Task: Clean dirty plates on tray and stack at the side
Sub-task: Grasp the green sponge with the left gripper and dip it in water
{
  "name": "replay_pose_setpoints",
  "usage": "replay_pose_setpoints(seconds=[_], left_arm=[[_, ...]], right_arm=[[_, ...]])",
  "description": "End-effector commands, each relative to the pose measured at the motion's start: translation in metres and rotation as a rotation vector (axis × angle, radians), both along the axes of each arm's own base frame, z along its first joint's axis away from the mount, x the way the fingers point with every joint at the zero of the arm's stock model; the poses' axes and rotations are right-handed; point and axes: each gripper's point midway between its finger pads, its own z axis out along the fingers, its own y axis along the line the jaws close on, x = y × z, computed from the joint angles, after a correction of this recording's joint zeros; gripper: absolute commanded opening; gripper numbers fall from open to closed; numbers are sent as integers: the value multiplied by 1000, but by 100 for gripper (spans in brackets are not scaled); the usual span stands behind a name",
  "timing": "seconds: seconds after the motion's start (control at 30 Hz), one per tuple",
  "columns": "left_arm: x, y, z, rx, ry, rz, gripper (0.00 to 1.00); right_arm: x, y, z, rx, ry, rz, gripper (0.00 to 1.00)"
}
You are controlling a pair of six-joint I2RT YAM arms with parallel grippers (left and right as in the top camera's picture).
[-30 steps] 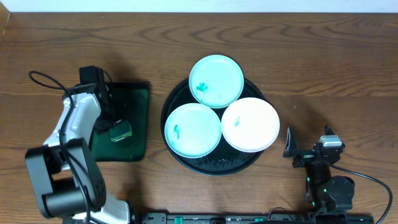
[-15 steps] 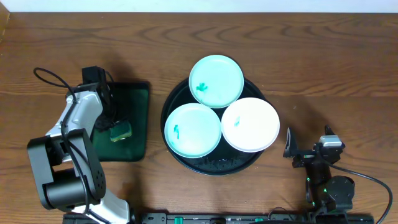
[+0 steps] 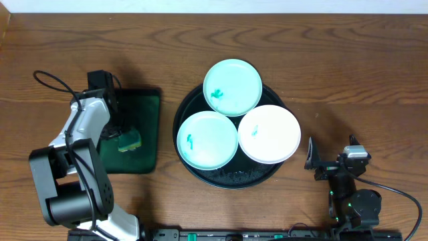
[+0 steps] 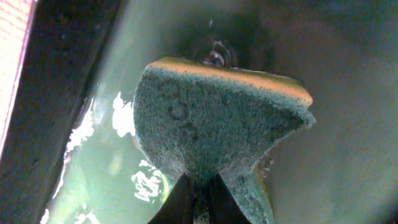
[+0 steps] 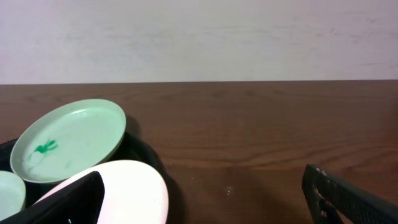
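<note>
Mint plates [image 3: 232,87] teal-smudged, white plate [image 3: 269,134] alongside, on black tray [image 3: 231,175]; left hand [image 4: 199,202] clamps sponge [image 4: 211,118]; right hand [image 5: 205,208] wide.

Three plates [image 3: 208,139] cover most of the tray [image 3: 231,177]; only slivers of rim show. In the right wrist view, the bottom edge cuts off the white plate [image 5: 134,193], the left corner a mint plate [image 5: 9,193], and the lower corners the right gripper [image 5: 205,199]. A sponge [image 4: 211,118] fills the left wrist view against a blurred green tray [image 4: 323,124]; the left gripper [image 4: 198,200] shows only as dark slivers at the bottom edge.
</note>
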Motion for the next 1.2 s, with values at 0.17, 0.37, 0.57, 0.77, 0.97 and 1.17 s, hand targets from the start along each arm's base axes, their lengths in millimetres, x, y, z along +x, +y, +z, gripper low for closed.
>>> replay_pose_setpoints(seconds=[0.17,0.37,0.57,0.77,0.97,1.17], left_arm=[[5,3,82,43,-191,28,7],[5,3,79,46,-204,28,52],[0,3,22,22,-81,27,85],[-4,2,-19,3,22,9,82],[-3,2,-18,4,20,9,46],[-2,2,-6,7,5,10,8]], right_arm=[[0,-2,-1,-9,1,-10,99],[0,-2,-1,-9,1,-10,99],[0,-2,-1,-9,1,-10,99],[0,-2,-1,-9,1,-10,99],[0,-2,-1,-9,1,-10,99],[0,-2,-1,-9,1,-10,99]])
